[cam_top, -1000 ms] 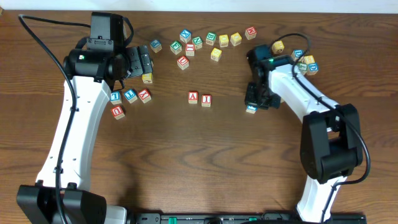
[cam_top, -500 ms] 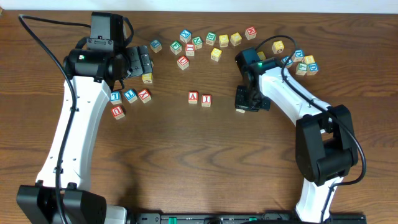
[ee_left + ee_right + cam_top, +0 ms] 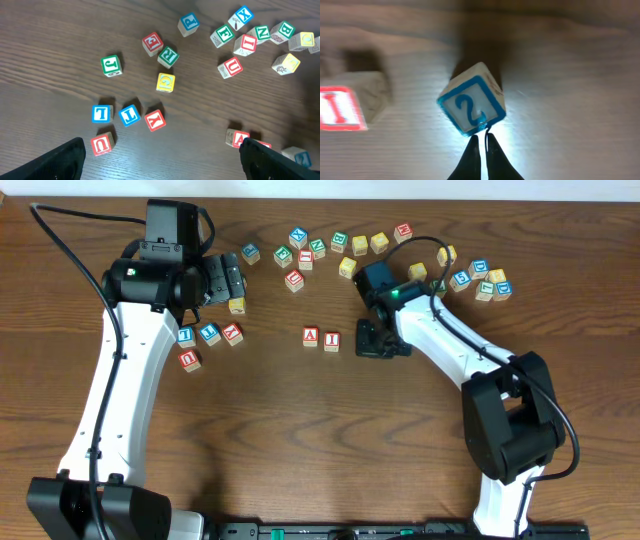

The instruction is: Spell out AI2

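**At table centre: 2 block lies to the right of the I, turned off square**

Near the middle of the table (image 3: 300, 440), the A block (image 3: 310, 336) and the I block (image 3: 331, 340) sit side by side, close to touching, both red-framed with letters up. The right gripper (image 3: 372, 340) is low over the wood just right of the I block and covers the spot from above. The right wrist view shows the 2 block (image 3: 471, 106), blue-framed, digit up, rotated off square to the I block, with a gap of bare wood between them. The right fingers (image 3: 472, 157) are pressed together, and their tips meet the block's near edge; they do not clamp it.

The left gripper (image 3: 161, 145) hangs above the table's left part, fingers wide apart and holding nothing. Below it lie loose blocks, among them a green J block (image 3: 111, 65) and a yellow G block (image 3: 165, 82). A further scatter of blocks (image 3: 340, 245) lies along the far edge.
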